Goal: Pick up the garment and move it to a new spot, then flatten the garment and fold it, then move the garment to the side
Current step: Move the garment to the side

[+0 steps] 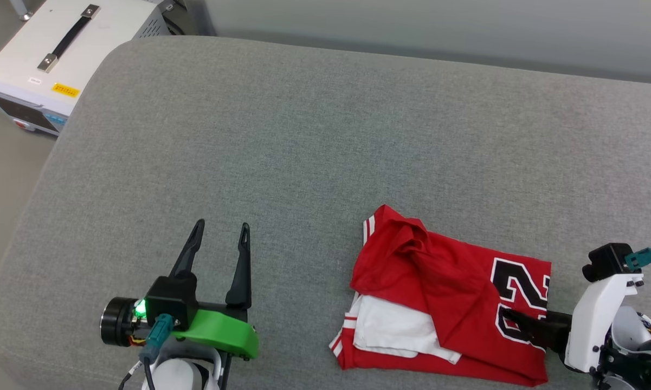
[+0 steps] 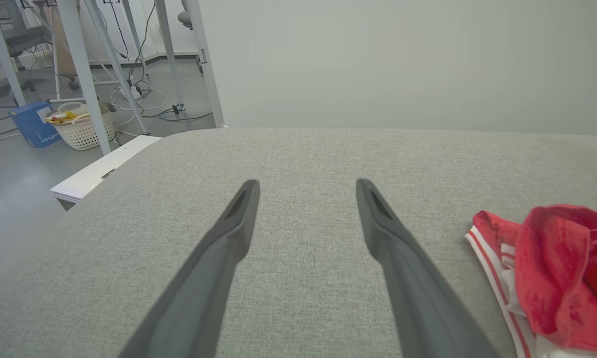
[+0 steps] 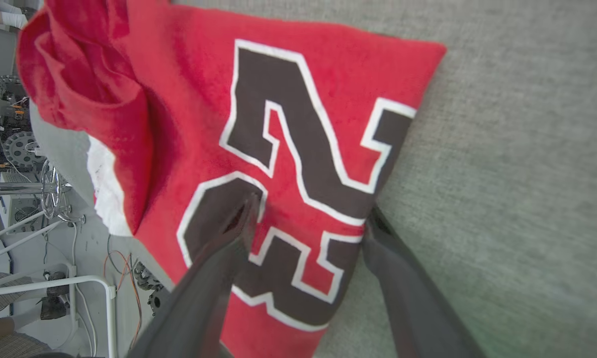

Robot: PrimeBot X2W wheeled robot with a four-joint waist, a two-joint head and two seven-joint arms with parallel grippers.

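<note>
The garment (image 1: 444,281) lies folded into a rough rectangle on the grey cushion (image 1: 303,135), at the lower right of the head view. It is red with a white sleeve showing at its front left, a rumpled fold on top and a large black number outlined in white. My right gripper (image 3: 312,206) is open at the garment's (image 3: 189,99) right edge: one finger lies over the printed number, the other meets the hem. From the head, that right gripper (image 1: 512,317) reaches in from the right. My left gripper (image 1: 221,227) stands open over bare cushion, well left of the garment (image 2: 552,263), with nothing between its fingers (image 2: 228,238).
A white equipment case (image 1: 49,49) with a black handle stands beside the cushion's far left corner. A pale wall runs behind the cushion. On the floor to the left are a white basket (image 2: 82,127), a blue box (image 2: 32,124), table legs and cables.
</note>
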